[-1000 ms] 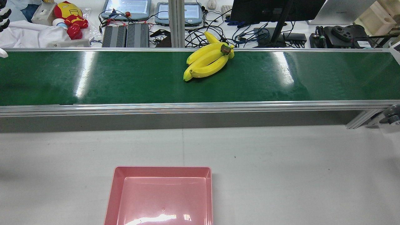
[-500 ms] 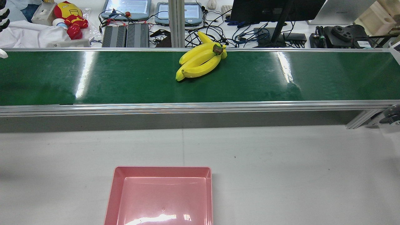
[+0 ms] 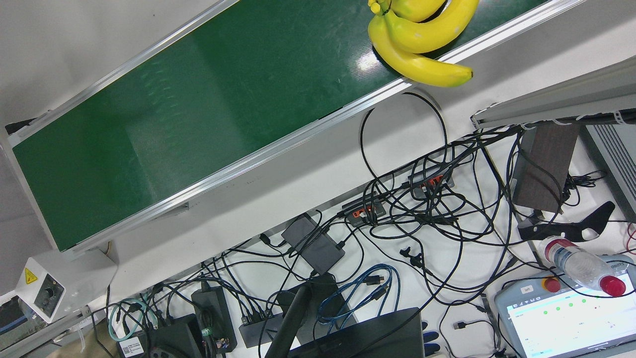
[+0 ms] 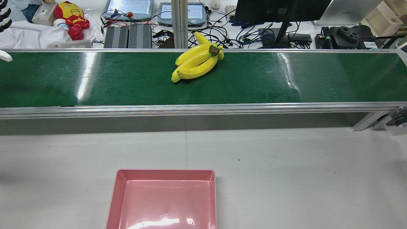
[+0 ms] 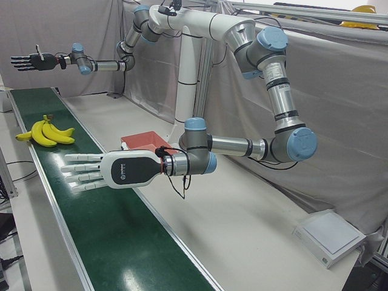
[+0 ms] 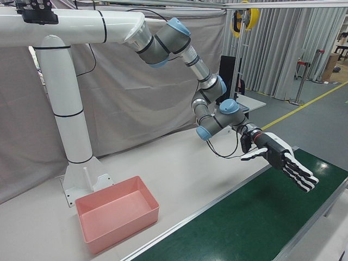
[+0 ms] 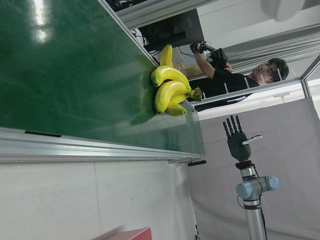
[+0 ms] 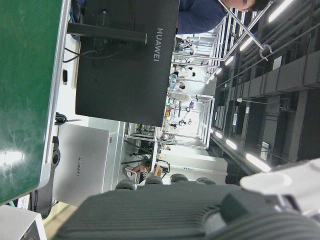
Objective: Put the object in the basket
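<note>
A bunch of yellow bananas [image 4: 194, 65] lies on the green conveyor belt [image 4: 286, 82] near its far edge. It also shows in the front view [image 3: 422, 40], the left-front view [image 5: 45, 132] and the left hand view [image 7: 170, 90]. The pink basket [image 4: 163, 174] stands empty on the grey table, on my side of the belt. My left hand [image 5: 115, 171] hovers flat and open over the belt, well short of the bananas. Only its tips [image 4: 3, 16] show in the rear view. My right hand [image 6: 280, 157] is open above the belt's other end, far beyond the bananas [image 5: 27, 60].
The belt has aluminium side rails [image 4: 203, 108]. Behind it, a cluttered desk holds a monitor [image 4: 279, 9], cables, tablets and a red-and-yellow toy [image 4: 71, 17]. A person [image 7: 240, 75] stands beyond the belt. The grey table [image 4: 302, 178] lies between belt and basket.
The bananas have ridden the belt to the left in the rear view, toward my left hand. Neither hand has visibly moved.
</note>
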### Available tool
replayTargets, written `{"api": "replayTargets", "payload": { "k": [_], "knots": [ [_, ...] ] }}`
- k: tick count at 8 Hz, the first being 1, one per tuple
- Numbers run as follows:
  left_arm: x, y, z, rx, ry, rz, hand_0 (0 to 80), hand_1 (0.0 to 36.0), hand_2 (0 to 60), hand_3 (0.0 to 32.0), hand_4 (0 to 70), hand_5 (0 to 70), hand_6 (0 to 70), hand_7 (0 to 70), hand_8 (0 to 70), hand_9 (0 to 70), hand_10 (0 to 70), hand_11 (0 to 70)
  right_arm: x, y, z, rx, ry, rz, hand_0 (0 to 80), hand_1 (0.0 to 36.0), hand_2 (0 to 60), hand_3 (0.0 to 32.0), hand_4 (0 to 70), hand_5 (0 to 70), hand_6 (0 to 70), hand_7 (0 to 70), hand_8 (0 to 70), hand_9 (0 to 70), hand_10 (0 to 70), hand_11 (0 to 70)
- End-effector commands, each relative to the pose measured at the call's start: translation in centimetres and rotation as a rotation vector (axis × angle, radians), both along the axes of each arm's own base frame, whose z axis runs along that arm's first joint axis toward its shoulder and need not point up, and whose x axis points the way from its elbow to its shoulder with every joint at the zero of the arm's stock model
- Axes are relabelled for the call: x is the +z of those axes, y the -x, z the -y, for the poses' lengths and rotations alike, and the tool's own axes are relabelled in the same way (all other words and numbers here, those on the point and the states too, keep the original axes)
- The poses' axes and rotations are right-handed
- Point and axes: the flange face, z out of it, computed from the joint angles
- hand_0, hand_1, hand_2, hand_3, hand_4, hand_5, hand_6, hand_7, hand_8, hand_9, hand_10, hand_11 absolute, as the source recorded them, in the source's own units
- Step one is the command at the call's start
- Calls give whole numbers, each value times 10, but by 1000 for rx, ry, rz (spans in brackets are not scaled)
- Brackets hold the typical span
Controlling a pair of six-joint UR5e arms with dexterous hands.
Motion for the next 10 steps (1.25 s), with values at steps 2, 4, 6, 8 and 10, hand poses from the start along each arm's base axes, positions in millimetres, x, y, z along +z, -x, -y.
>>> {"api": "replayTargets", "payload": {
  "k": [2, 4, 6, 8, 10],
  "knots": [
    [-56, -1, 2, -43, -15, 148, 795, 169, 0, 128, 38, 0, 0, 4, 24, 51, 5, 37, -1, 0, 0, 0, -2, 0, 0, 0, 0, 0, 0, 0, 0, 0, 0, 0, 0, 0],
    [-67, -27, 4, -9, -34, 157, 718, 153, 0, 122, 40, 0, 0, 5, 24, 52, 7, 38, 0, 0, 0, 0, 0, 2, 0, 0, 0, 0, 0, 0, 0, 0, 0, 0, 0, 0],
    [-68, -29, 4, -8, -35, 156, 685, 144, 0, 126, 33, 0, 0, 7, 27, 54, 3, 32, 0, 0, 0, 0, 0, 0, 0, 0, 0, 0, 0, 0, 0, 0, 0, 0, 0, 0],
    [-65, -29, 3, -8, -30, 162, 692, 146, 0, 124, 40, 0, 0, 7, 27, 56, 2, 31, 0, 0, 0, 0, 0, 0, 0, 0, 0, 0, 0, 0, 0, 0, 0, 0, 0, 0],
    [-75, -30, 5, -13, -19, 198, 779, 158, 0, 134, 36, 0, 0, 7, 26, 54, 0, 27, 0, 0, 0, 0, 0, 0, 0, 0, 0, 0, 0, 0, 0, 0, 0, 0, 0, 0]
  ]
}}
